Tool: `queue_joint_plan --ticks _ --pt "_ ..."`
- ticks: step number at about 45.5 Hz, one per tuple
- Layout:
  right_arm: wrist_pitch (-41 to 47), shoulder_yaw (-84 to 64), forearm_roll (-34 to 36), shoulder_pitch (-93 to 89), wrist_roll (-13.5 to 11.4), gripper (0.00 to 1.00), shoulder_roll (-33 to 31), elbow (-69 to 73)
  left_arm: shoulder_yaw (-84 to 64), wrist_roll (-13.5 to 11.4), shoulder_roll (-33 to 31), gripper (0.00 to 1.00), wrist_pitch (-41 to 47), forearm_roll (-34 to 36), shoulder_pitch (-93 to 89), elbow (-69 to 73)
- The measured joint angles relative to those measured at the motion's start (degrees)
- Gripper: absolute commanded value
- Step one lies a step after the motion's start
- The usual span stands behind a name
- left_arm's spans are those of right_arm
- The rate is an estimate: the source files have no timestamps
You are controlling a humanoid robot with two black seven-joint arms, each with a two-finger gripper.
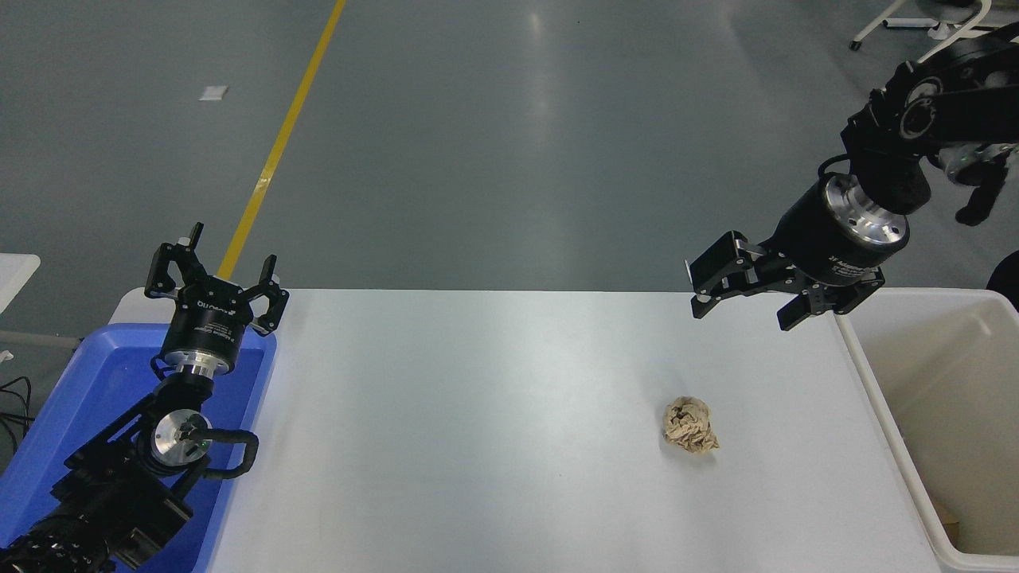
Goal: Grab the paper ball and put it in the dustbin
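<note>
White table point(478, 446): smooth surface, glossy with overhead light reflections. One crumpled tan paper ball point(690, 426) lies directly on it, right of centre, standing alone. A blue tray point(48, 422) sits at the left end, overhanging the edge. A cream dustbin point(880, 406) stands against the right end.

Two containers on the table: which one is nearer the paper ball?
The cream dustbin at the right end; the paper ball lies close to its left wall. The blue tray is at the far left end.
</note>
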Motion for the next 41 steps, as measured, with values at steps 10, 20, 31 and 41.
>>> queue_joint_plan --ticks 10,20,31,41 --pt "0.0 0.0 0.0 0.0 0.0 1.00 0.0 0.0 -0.1 0.0 0.0 0.98 0.0 0.0 0.0 0.0" --pt "0.0 0.0 0.1 0.0 0.0 1.00 0.0 0.0 -0.1 0.0 0.0 0.98 0.0 0.0 0.0 0.0" --pt "-0.2 0.0 0.2 -0.3 0.0 1.00 0.2 -0.1 0.0 0.0 0.0 0.98 0.0 0.0 0.0 0.0" --pt "-0.5 -0.1 0.2 -1.1 0.0 1.00 0.3 -0.3 0.0 0.0 0.0 0.98 0.0 -0.1 0.0 0.0"
